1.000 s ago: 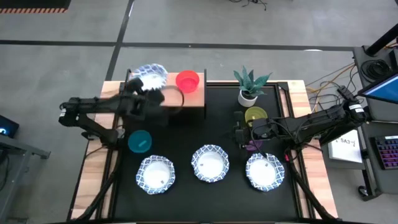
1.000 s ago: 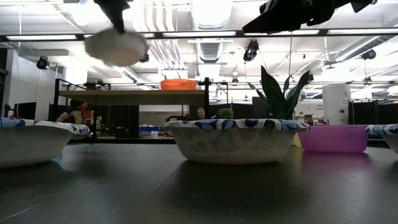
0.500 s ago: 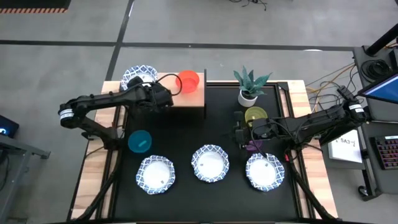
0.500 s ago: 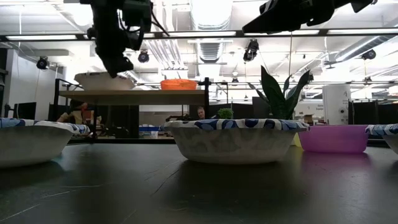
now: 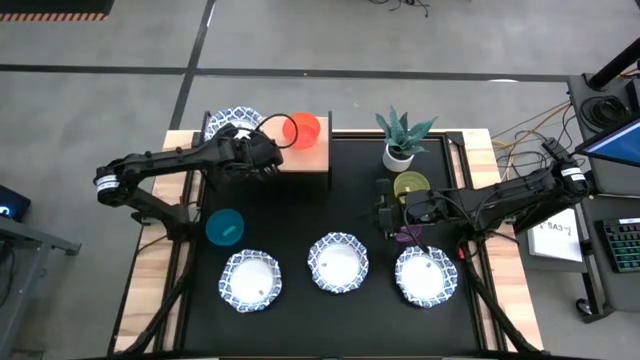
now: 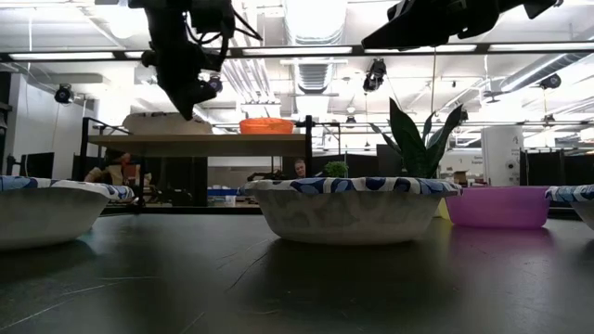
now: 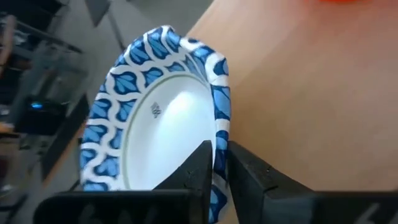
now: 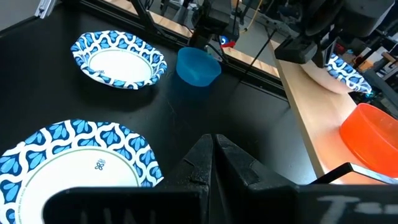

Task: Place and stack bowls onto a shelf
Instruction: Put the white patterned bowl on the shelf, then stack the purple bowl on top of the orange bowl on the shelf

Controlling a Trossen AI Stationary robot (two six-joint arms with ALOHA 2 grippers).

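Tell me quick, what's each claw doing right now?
Left claw: shut on the rim of the patterned bowl at the shelf.
Right claw: shut, holding nothing, above the table.

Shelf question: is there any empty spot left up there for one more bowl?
Not really. On the shelf, the left gripper pinches a patterned bowl at the left end, and the red bowl fills the right. Only a narrow strip between them, plus the shelf's front part, is bare.

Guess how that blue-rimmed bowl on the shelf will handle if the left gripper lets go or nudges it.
Likely light and a bit floppy: the patterned bowl has a thin rim, pinched by the left gripper. It overhangs the shelf edge, so a nudge might tip it off. Unlikely to roll, being shallow and wide.
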